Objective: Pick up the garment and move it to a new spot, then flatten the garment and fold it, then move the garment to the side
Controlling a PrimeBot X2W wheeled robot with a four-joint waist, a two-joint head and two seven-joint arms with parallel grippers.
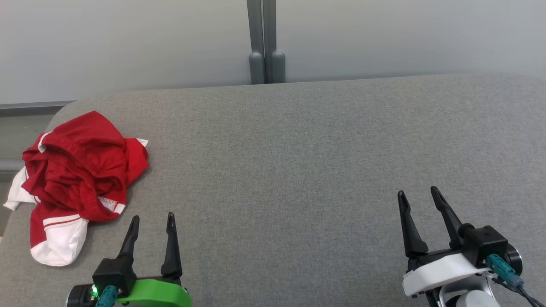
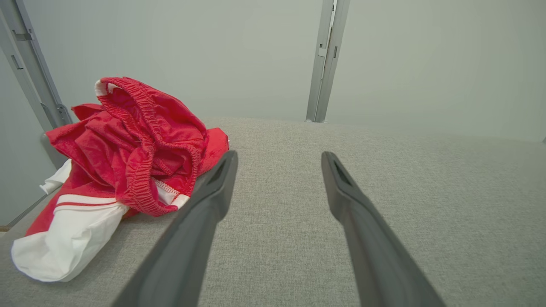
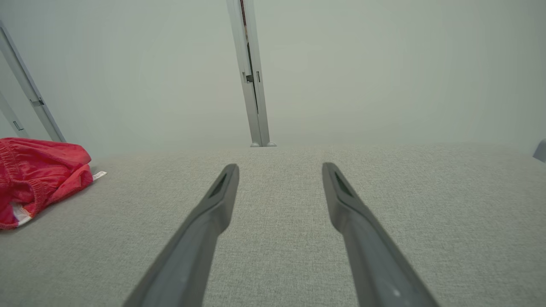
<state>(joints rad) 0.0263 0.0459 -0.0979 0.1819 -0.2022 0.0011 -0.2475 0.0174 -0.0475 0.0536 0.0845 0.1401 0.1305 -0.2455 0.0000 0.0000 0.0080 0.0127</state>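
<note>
Work surface (image 1: 298,162): grey woven cloth, matt and finely rough. Garment (image 1: 81,170), nine o'clock: thin red and white cloth, creased, with a gathered elastic waistband. Left gripper (image 1: 152,217), seven o'clock: matt dark plastic fingers (image 1: 172,247), smooth green plastic mount (image 1: 158,294). Right gripper (image 1: 417,191), five o'clock: like fingers, smooth white plastic shell (image 1: 439,270). Post (image 1: 265,42), twelve o'clock: smooth grey metal, apparently. Wall (image 1: 128,42): pale, smooth, matt.

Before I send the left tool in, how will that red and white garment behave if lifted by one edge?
Probably floppy: the garment lies crumpled in loose folds, so it should unfurl and hang. Likely light; the cloth looks thin. It sits near the left edge of the gray surface, so a leftward push might slide it off.
</note>
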